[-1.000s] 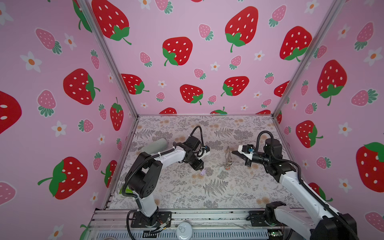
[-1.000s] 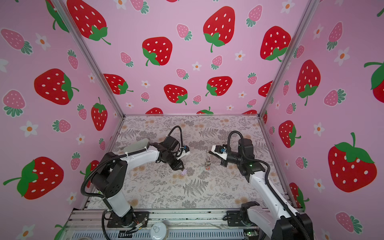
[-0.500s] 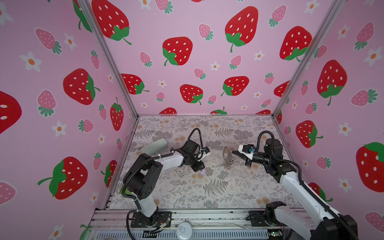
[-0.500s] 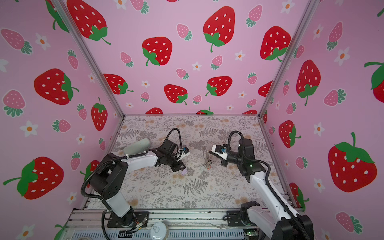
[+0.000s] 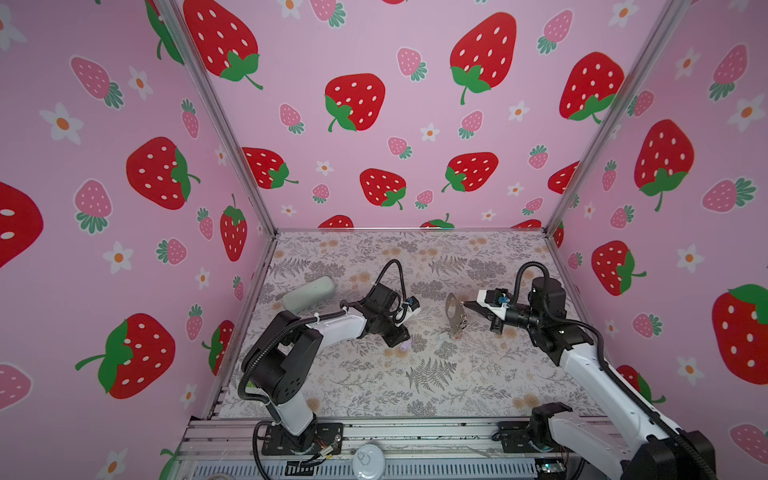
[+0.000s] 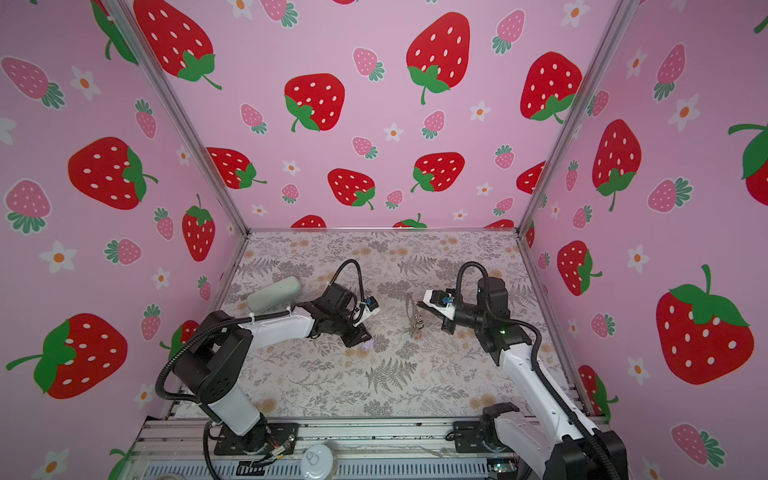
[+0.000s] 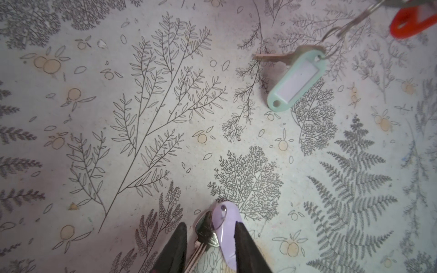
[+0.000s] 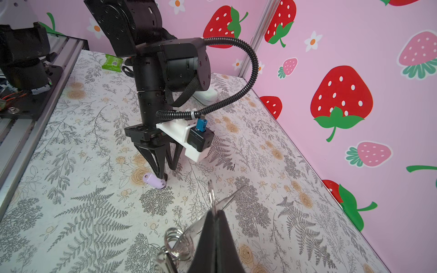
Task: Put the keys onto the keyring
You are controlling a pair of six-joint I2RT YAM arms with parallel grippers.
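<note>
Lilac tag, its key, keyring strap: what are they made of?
Lilac tag: plastic, smooth with a slight sheen and a moulded hole. Key: bare metal, bright glints. Keyring strap: likely matte leather or imitation, a flat taupe band; too small to be sure.

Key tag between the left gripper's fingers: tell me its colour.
Lilac. The key tag shows best in the left wrist view.

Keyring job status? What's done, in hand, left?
Done, apparently: the pale-tagged key and red tag look linked to the keyring, which the right hand pinches above the table. In hand: the left hand straddles the lilac key lying flat; grip unclear. Left: lift it and thread it on the keyring.
</note>
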